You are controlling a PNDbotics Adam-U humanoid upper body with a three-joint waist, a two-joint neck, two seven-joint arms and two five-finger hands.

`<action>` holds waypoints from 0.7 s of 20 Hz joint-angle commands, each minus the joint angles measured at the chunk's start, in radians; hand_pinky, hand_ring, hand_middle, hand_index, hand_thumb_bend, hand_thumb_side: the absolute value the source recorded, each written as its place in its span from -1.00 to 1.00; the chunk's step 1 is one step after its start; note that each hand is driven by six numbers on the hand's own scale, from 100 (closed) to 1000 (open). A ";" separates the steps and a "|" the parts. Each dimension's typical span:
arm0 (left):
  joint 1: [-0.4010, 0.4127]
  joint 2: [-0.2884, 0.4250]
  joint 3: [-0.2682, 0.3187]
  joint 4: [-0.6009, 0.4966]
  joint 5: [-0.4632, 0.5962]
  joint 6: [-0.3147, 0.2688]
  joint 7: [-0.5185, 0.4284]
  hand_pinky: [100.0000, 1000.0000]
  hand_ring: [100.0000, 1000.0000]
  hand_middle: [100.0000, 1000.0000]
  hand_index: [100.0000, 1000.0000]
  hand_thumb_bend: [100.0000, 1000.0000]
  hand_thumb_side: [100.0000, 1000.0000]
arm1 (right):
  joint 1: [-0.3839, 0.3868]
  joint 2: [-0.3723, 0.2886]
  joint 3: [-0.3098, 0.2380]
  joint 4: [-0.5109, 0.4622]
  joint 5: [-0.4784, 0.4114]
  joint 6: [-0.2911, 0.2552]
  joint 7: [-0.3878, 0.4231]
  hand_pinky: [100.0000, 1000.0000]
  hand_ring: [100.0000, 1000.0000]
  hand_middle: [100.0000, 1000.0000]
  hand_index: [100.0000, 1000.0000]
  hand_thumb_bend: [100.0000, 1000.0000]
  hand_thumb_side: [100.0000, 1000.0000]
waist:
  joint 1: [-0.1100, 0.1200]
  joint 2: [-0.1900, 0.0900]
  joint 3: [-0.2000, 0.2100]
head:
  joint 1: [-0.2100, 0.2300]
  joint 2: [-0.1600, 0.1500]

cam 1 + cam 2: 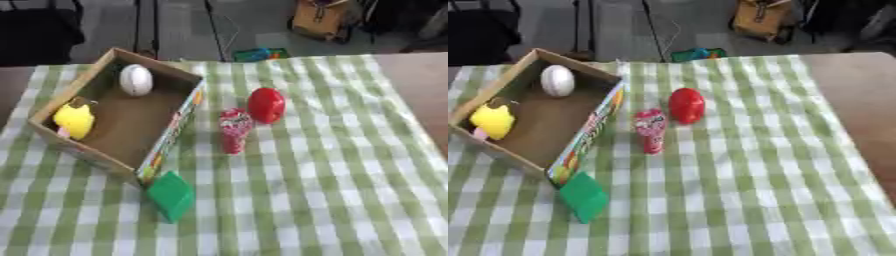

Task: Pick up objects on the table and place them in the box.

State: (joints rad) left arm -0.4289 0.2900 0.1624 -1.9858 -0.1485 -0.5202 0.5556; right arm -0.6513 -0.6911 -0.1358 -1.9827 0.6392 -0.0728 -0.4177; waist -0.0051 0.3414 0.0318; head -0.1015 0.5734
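green-checked tablecloth [332, 190], brown bag [319, 19] on floor

A staged test room or lab is suggested: a table [411, 90] is covered with a green checked cloth [332, 190], while clutter (a brown bag [319, 20], dark furniture) is left on a grey floor [184, 30] beyond.

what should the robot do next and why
Probably bring a hand in over the red packet, a loose item near the box. No hand is in view, and the packet, red ball and green block lie outside the box.
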 commanded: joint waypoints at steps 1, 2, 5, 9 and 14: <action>-0.002 0.030 -0.005 -0.014 0.004 0.000 -0.007 0.62 0.68 0.70 0.68 -0.81 1.00 | -0.099 -0.097 0.068 -0.017 0.057 0.071 0.224 0.30 0.63 0.74 0.91 -1.00 0.56 | -0.005 -0.029 0.004 | -0.016 0.016; -0.001 0.031 -0.006 -0.014 0.006 0.001 -0.009 0.62 0.68 0.70 0.68 -0.81 1.00 | -0.135 -0.106 0.089 -0.017 0.070 0.085 0.298 0.30 0.63 0.74 0.91 -1.00 0.56 | -0.006 -0.031 0.006 | -0.018 0.019; 0.003 0.033 -0.009 -0.014 0.009 0.002 -0.014 0.62 0.68 0.70 0.68 -0.81 1.00 | -0.248 -0.115 0.151 0.022 0.119 0.081 0.530 0.32 0.65 0.80 0.96 -1.00 0.56 | -0.011 -0.039 0.009 | -0.028 0.027; 0.005 0.034 -0.015 -0.014 0.015 0.005 -0.022 0.62 0.67 0.69 0.68 -0.82 1.00 | -0.375 -0.093 0.230 0.139 0.176 0.017 0.746 0.42 0.67 0.84 1.00 -1.00 0.54 | -0.018 -0.048 0.017 | -0.044 0.035; 0.004 0.032 -0.022 -0.014 0.025 0.007 -0.033 0.62 0.67 0.69 0.68 -0.83 1.00 | -0.541 0.030 0.306 0.429 0.280 -0.083 0.886 0.45 0.70 0.85 1.00 -1.00 0.54 | -0.021 -0.055 0.029 | -0.066 0.039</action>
State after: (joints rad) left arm -0.4194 0.2981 0.1427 -1.9858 -0.1284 -0.5134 0.5288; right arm -1.1664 -0.6727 0.1629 -1.6120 0.8882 -0.1359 0.4395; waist -0.0275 0.3116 0.0607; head -0.1606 0.6063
